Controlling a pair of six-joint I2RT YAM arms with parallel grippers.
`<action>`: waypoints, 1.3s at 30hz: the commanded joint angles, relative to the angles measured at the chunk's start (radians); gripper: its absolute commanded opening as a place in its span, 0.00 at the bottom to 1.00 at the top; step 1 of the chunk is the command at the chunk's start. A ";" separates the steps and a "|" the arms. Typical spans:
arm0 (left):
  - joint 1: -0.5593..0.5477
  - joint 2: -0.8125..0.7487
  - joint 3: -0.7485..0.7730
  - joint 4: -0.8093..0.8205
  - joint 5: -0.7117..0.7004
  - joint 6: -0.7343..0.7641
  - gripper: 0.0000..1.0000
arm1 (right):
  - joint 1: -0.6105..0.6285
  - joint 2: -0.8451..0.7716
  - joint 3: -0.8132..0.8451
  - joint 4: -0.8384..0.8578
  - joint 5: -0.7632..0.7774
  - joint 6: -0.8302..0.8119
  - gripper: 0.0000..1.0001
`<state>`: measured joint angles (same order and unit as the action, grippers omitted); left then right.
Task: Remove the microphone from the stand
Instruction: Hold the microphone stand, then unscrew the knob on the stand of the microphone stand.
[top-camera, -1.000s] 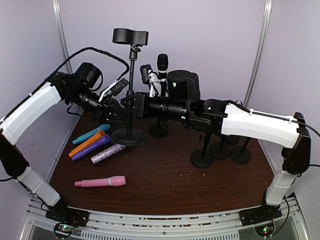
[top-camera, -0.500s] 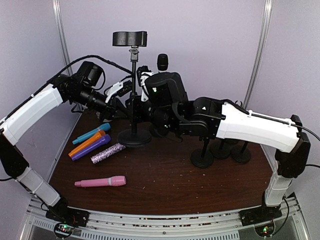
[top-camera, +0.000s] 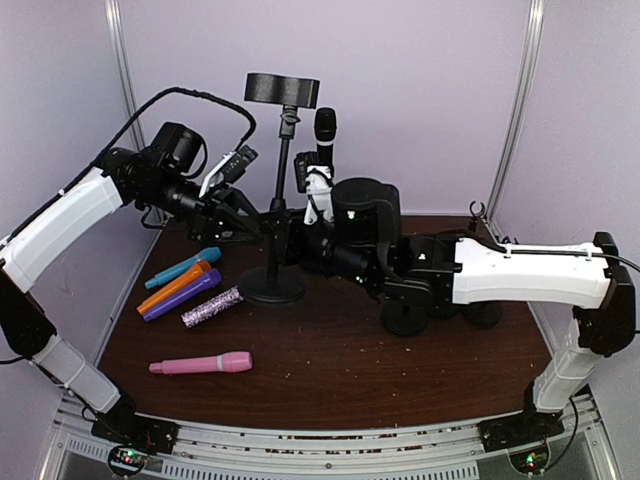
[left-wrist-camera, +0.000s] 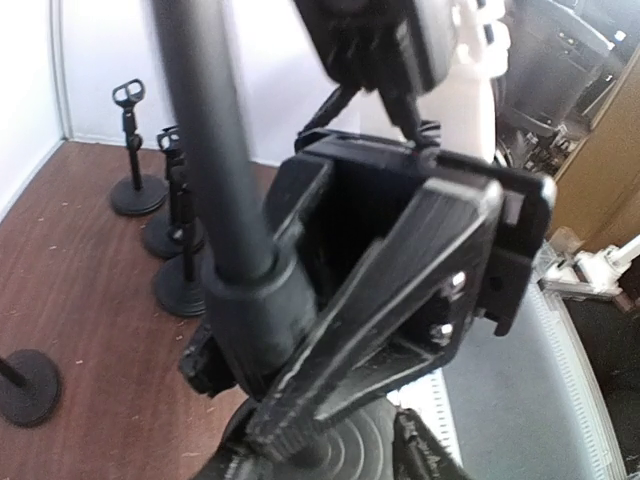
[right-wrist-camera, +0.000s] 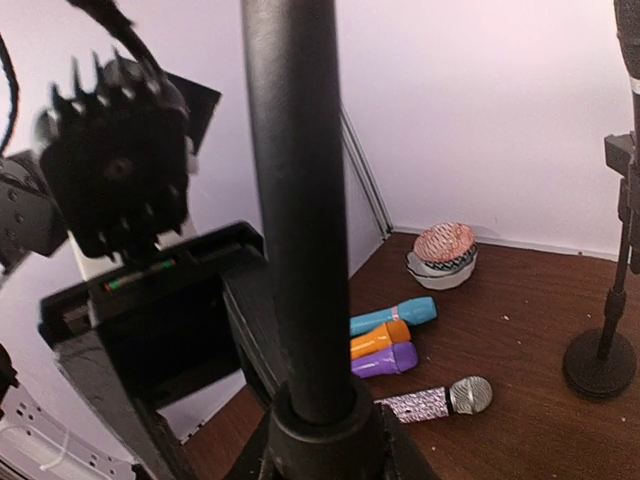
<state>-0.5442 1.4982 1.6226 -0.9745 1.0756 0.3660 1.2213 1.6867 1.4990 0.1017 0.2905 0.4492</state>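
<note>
Though the left pincer (top-camera: 258, 220) & right pincer (top-camera: 291, 241) crowd the front stand's pole (top-camera: 281, 195) (clenched or released, can't tell), the black mic (top-camera: 325, 126) sits in its clip (top-camera: 318, 186) behind, so removal isn't done yet.

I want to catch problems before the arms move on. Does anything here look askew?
Yes. The centre stand leans to the right, so its empty top holder sits off-line from its base.

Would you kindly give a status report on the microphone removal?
Left gripper and right gripper both at empty black stand's pole, grip unclear. Black handheld microphone upright in rear stand, ungripped. Empty stand in front.
</note>
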 joint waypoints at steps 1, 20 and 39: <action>-0.001 -0.024 -0.067 0.066 0.100 -0.046 0.41 | -0.005 -0.058 0.017 0.230 -0.046 0.006 0.00; -0.003 -0.031 -0.082 0.079 0.160 -0.046 0.00 | -0.001 -0.002 0.076 0.265 -0.108 0.039 0.00; 0.008 -0.021 0.008 -0.108 0.408 0.088 0.00 | -0.155 -0.023 -0.115 0.765 -0.917 0.429 0.20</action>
<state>-0.5377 1.4837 1.5883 -1.1152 1.4105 0.3843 1.0786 1.6836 1.3743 0.6975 -0.4854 0.7414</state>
